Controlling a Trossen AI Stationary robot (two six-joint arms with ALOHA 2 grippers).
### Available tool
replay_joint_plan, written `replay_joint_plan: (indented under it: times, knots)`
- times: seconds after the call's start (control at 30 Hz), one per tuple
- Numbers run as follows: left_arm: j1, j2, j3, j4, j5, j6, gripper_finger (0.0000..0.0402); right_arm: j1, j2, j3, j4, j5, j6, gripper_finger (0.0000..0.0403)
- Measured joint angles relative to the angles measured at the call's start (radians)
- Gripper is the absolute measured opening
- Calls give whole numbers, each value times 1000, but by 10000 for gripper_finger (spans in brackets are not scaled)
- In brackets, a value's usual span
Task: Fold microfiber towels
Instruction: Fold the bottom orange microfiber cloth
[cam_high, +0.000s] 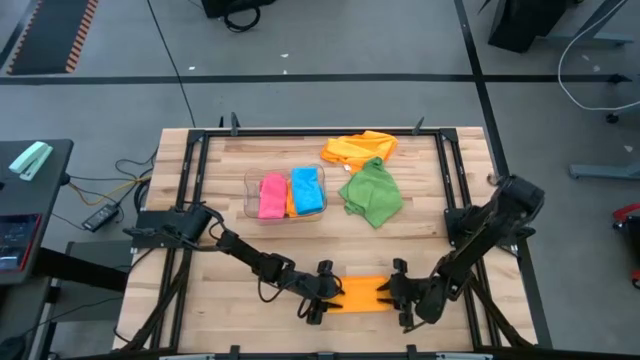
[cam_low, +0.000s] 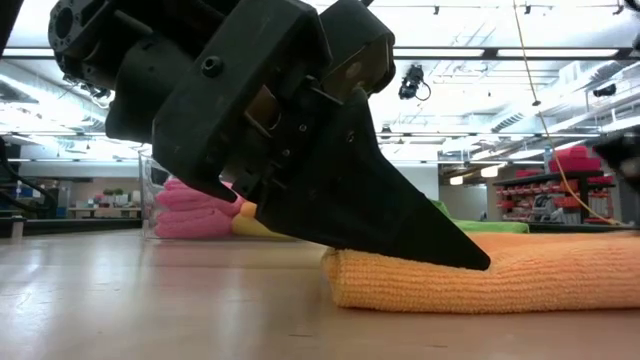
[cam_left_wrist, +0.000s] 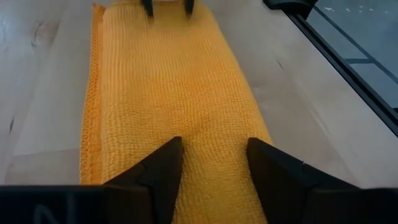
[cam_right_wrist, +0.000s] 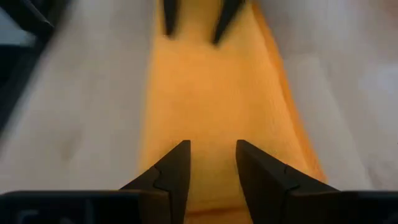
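Note:
An orange microfiber towel (cam_high: 362, 293) lies folded into a long strip near the table's front edge, its underside flat on the wood (cam_low: 500, 280). My left gripper (cam_high: 328, 292) is at the strip's left end, its fingers open and slanting down onto the cloth (cam_left_wrist: 214, 149). My right gripper (cam_high: 393, 293) pinches the strip's right end (cam_right_wrist: 212, 149) between its fingers. Farther back lie a green towel (cam_high: 372, 193) and an orange-yellow towel (cam_high: 360, 148). My left gripper rests its open fingertips (cam_low: 470, 260) on the top face of the folded towel's left end (cam_left_wrist: 211, 134). The fingers slant down from the table's left side and lie along the strip. The towel lies flat on the table beneath them.
A clear plastic bin (cam_high: 250, 190) at the table's middle holds a pink towel (cam_high: 271, 196) and a blue one (cam_high: 306, 190), folded. A dark metal frame (cam_high: 455, 170) runs around the table's sides. Bare wood lies left of the strip.

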Motion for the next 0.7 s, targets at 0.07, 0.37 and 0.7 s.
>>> replay_joint_plan:
  times: [0.07, 0.37, 0.7]
  knots:
    - [-1, 0, 0, 0, 1, 3, 189, -8, -63, 9, -51, 6, -1, 138]
    - [0, 0, 0, 1, 1, 7, 188, -15, -111, 89, -69, -83, -34, 138]
    - [-11, -100, -4, -27, 18, 132, 176, -20, 43, 252, -67, -180, -42, 138]
